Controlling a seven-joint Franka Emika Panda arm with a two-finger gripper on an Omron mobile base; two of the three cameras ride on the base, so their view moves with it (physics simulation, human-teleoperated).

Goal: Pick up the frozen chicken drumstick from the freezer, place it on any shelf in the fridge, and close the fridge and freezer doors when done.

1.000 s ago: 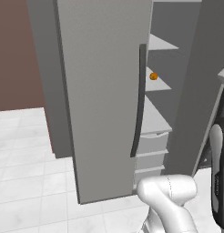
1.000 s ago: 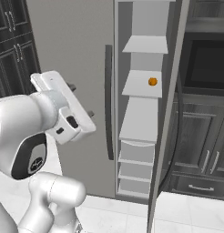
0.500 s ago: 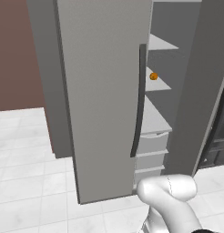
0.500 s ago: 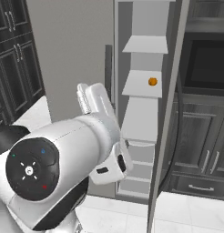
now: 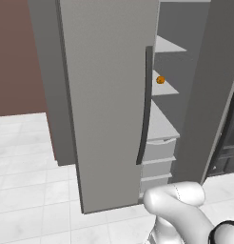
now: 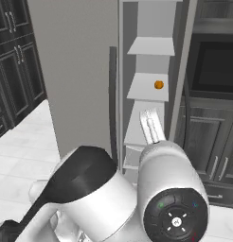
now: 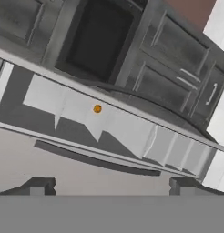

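Now our arm has swung round over the last second: in the right base view its big white links have crossed from the left into the middle, and the hand has come to face the open freezer (image 6: 151,71). The base itself has not driven; the left base view keeps the same scene. We judge this as lining up for the reach, with the pick not yet begun.

Our gripper (image 7: 111,189) is spread wide and holds nothing. Straight ahead of it lies the freezer, rolled nearly sideways in the hand view. 1 small round orange thing (image 7: 97,108) sits on a grey shelf (image 7: 86,113) ahead of the fingertips and a little toward the left one; that is not our target. We cannot tell where the frozen chicken drumstick lies from here. The other grey shelves look bare where we see them, and the 3 grey drawer fronts (image 7: 177,152) are shut.

Nearest the fingertips runs the fridge door (image 5: 104,95), shut, with its dark handle (image 7: 95,160), so the fridge's contents are hidden. The freezer door (image 5: 219,95) stands open beyond the shelves.
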